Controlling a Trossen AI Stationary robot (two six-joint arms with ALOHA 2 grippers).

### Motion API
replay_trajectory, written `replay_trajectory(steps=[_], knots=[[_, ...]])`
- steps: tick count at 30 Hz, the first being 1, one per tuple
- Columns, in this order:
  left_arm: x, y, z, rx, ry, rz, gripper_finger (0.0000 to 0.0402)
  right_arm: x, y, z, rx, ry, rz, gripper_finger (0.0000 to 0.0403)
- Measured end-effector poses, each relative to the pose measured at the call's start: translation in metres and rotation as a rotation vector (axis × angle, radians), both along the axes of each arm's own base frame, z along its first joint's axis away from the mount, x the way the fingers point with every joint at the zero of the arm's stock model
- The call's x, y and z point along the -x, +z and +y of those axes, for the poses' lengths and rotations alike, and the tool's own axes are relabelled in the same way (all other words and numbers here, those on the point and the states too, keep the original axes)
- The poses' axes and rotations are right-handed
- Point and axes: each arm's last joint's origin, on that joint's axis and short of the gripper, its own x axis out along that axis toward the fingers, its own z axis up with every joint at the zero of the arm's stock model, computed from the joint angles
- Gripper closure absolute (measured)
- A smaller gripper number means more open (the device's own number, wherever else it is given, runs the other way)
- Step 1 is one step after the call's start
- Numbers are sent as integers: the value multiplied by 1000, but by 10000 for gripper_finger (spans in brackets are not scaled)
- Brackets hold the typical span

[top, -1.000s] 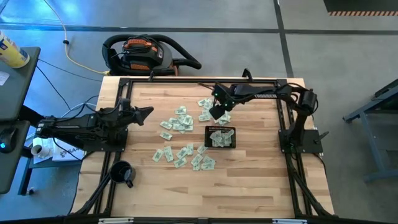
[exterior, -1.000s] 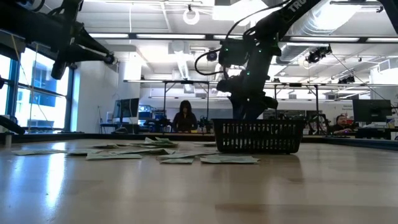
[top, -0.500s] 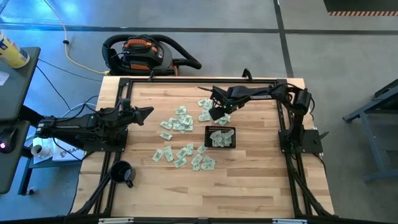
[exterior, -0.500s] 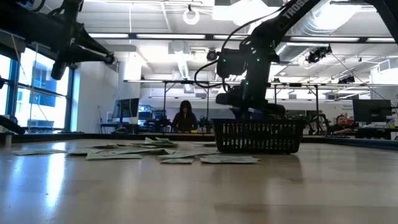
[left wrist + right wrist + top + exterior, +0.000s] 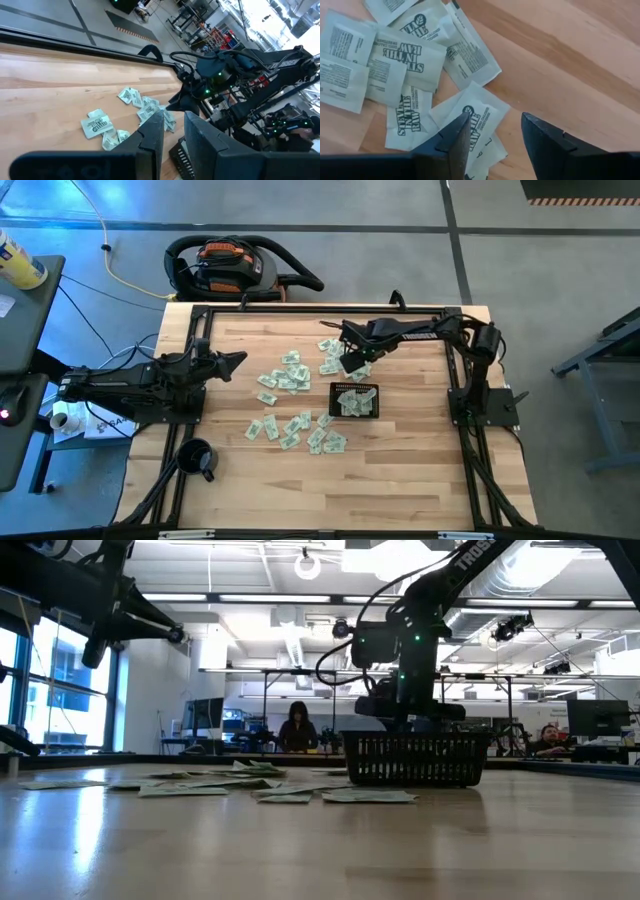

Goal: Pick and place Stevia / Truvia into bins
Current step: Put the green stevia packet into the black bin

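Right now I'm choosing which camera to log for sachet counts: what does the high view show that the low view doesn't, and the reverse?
Only the high view shows how the sachets spread over the table, some lying inside the black basket, and the mug near the left arm.

Only the low view shows the room behind and a seated person.

Both show the right gripper low behind the basket, and loose sachets.
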Motion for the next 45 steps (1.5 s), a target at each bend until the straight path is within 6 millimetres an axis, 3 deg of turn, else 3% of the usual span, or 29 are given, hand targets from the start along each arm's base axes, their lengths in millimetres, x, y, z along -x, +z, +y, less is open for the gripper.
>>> replay_trajectory(steps=[12, 30, 38, 45], knots=[[0, 0, 0, -22, -5, 15, 291, 0, -3, 1, 48, 28, 39, 224], [0, 0, 0, -21, -9, 16, 291, -5, -5, 9, -18, -11, -6, 219], [0, 0, 0, -21, -9, 18, 291, -8, -15, 8, -69, -42, -15, 219], [0, -2, 0, -21, -9, 33, 291, -8, -15, 9, 14, -60, 15, 227]])
